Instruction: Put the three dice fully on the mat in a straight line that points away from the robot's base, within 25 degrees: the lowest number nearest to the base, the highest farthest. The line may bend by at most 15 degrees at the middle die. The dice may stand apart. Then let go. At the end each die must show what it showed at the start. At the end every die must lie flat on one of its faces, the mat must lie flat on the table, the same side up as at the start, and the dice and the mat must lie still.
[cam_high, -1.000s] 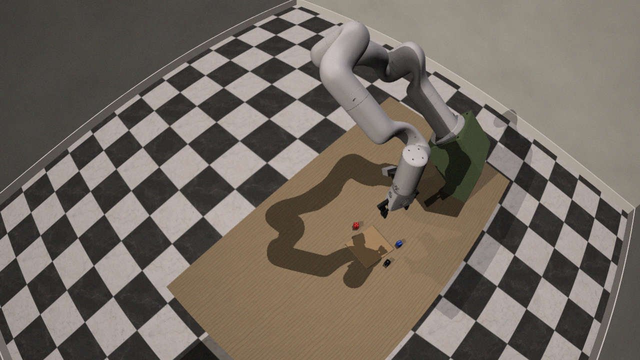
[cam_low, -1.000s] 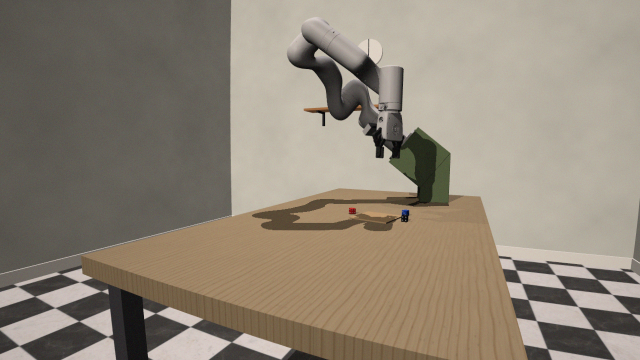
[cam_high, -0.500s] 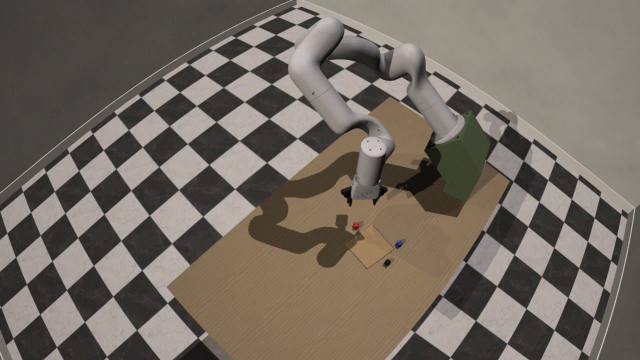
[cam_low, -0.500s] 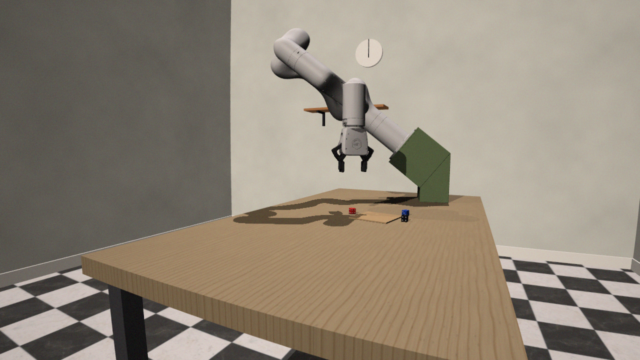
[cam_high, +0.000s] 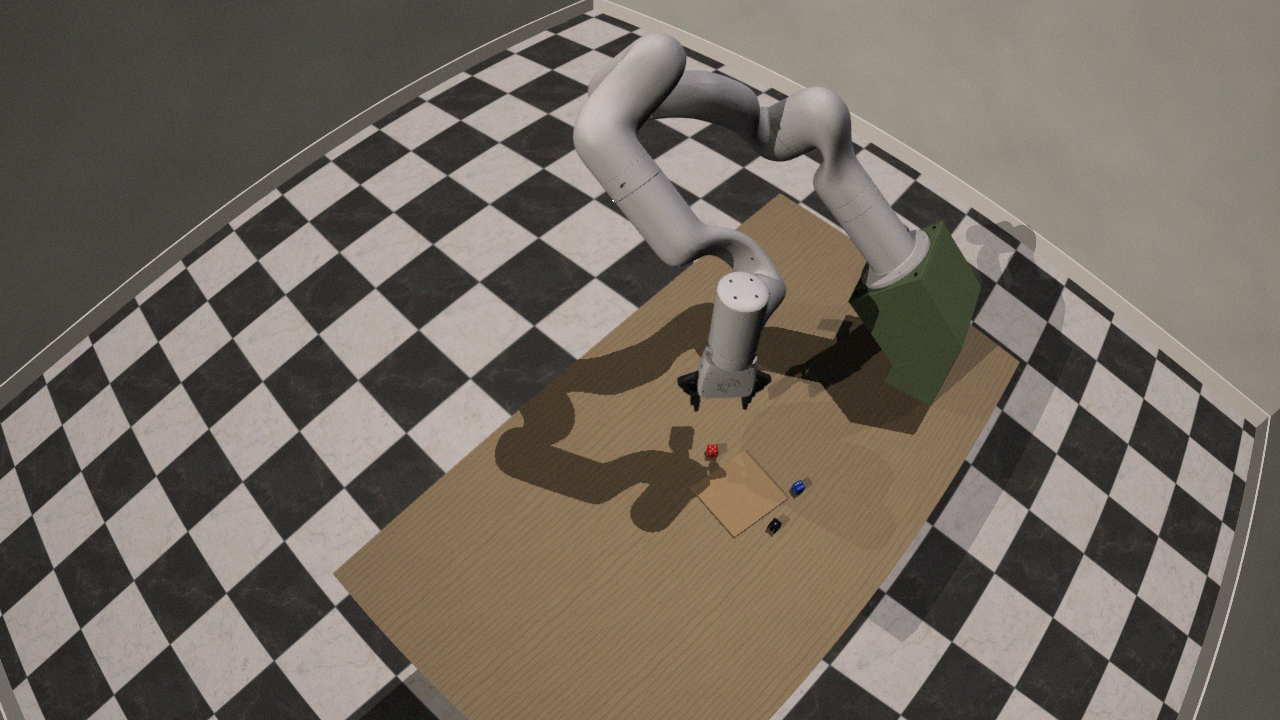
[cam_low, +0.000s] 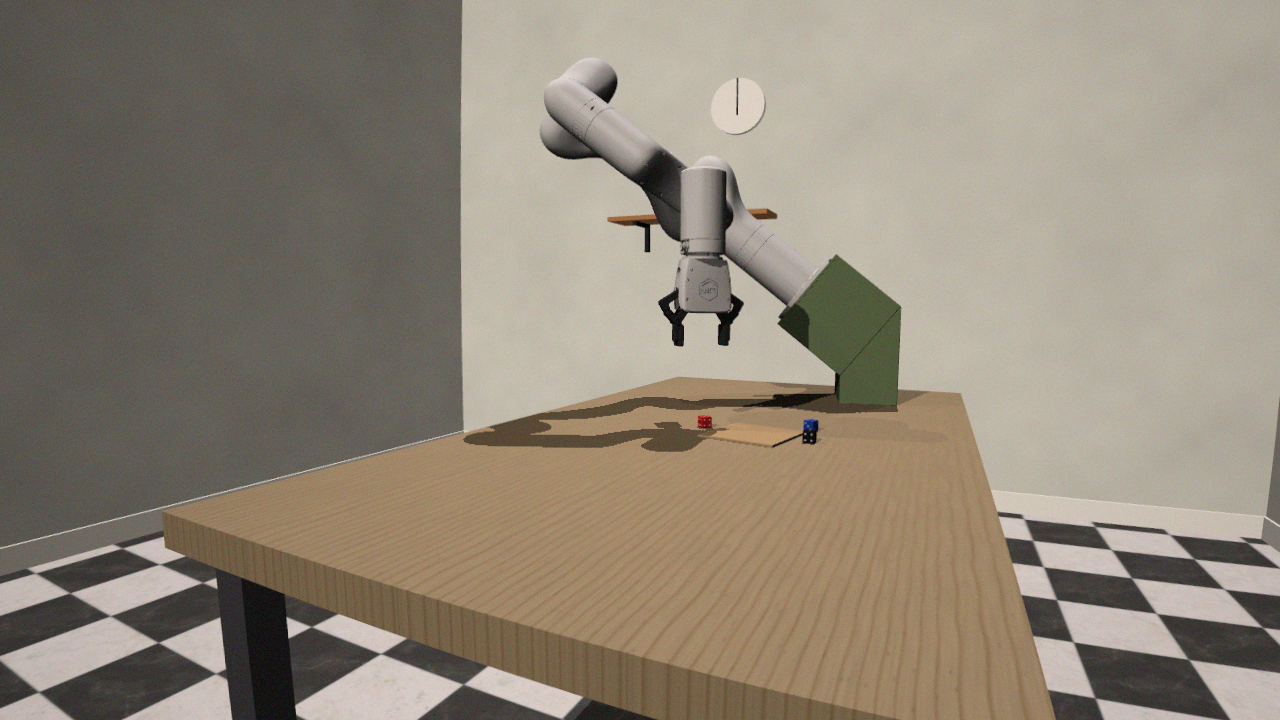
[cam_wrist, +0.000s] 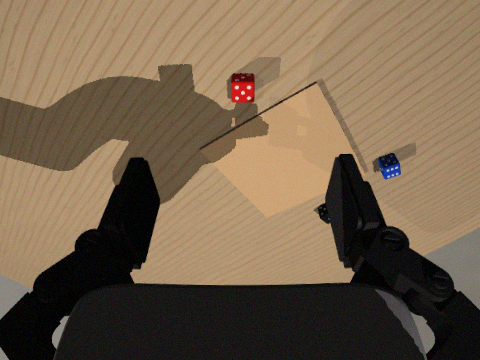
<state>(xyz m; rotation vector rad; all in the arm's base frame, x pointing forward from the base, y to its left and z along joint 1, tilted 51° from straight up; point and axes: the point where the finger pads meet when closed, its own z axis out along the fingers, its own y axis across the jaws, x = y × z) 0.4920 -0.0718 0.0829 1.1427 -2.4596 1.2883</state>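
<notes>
You have the gripper (cam_low: 700, 336) hanging high above the table (cam_low: 626, 573), fingers spread as wide as they go and nothing between them. It points straight down, well apart from every die.

In the top view the mat (cam_high: 741, 494) lies flat as a thin tan square, with the arm's shadow touching only its far-left edge. All three dice sit off it on bare wood: the red die (cam_high: 712, 451) just beside the mat's far corner, the blue die (cam_high: 797, 487) just off its right side, and the black die (cam_high: 773, 526) just off its near-right edge.

From the wrist view you can read five white pips on the red die's (cam_wrist: 243, 88) top face. The blue die (cam_wrist: 390, 166) shows pips too, but they are too small to count with confidence. The black die (cam_wrist: 322, 211) is almost wholly hidden behind the right finger (cam_wrist: 354, 214); only a dark sliver shows, so its face cannot be read there.

In the exterior view the blue die (cam_low: 810, 425) and black die (cam_low: 809, 437) overlap in line of sight, and the mat (cam_low: 756, 434) is seen nearly edge-on.
</notes>
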